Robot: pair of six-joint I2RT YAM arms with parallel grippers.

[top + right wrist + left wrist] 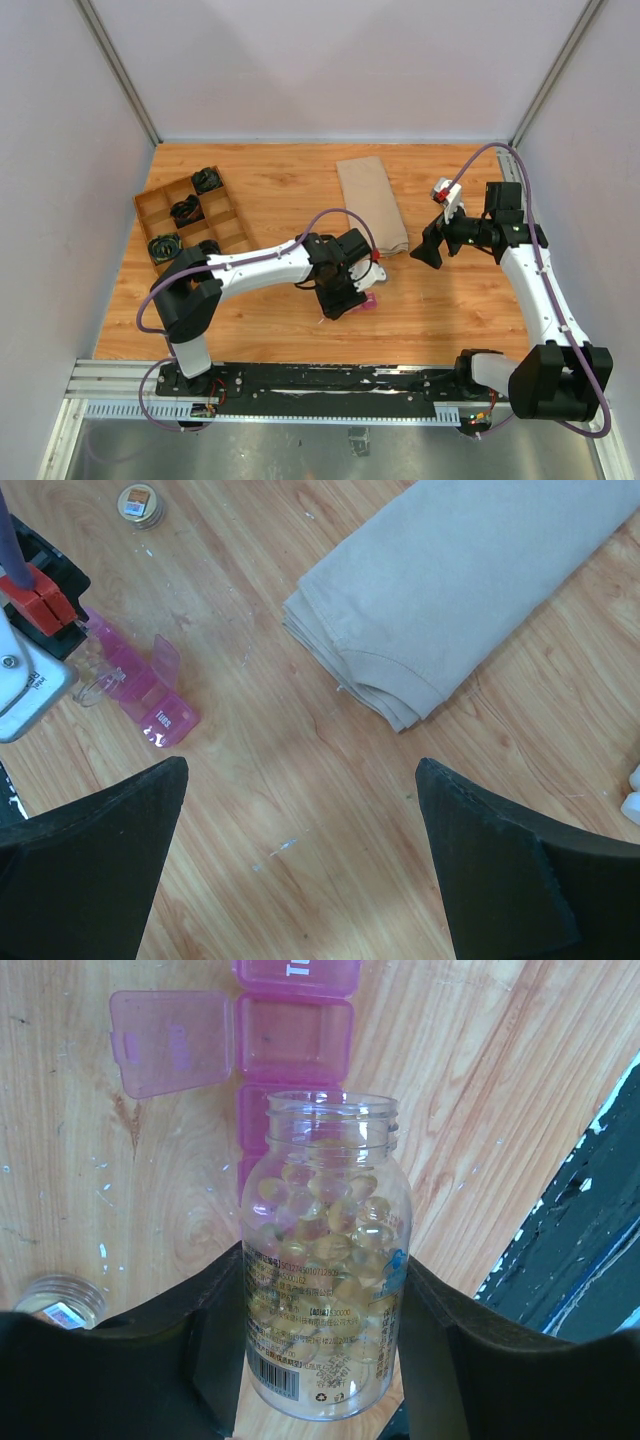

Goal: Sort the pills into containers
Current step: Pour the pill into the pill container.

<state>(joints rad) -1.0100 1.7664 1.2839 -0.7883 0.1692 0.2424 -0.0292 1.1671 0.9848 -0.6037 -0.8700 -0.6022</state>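
Observation:
My left gripper [322, 1295] is shut on a clear uncapped bottle [325, 1250] full of yellowish translucent pills, tilted with its mouth over the containers. The containers are a magenta-pink strip [295, 1040] lying on the wood. One compartment's lid [170, 1040] is flipped open to the left, and that compartment looks empty. The strip also shows in the top view [368, 300] beside the left gripper [348, 292], and in the right wrist view [152, 692]. My right gripper [300, 820] is open and empty, hovering above bare table to the right [430, 247].
The bottle's cap [60, 1302] lies on the table left of the bottle and shows in the right wrist view [142, 502]. A folded beige cloth [372, 200] lies at centre back. A brown divided tray [225, 225] with black items sits at back left.

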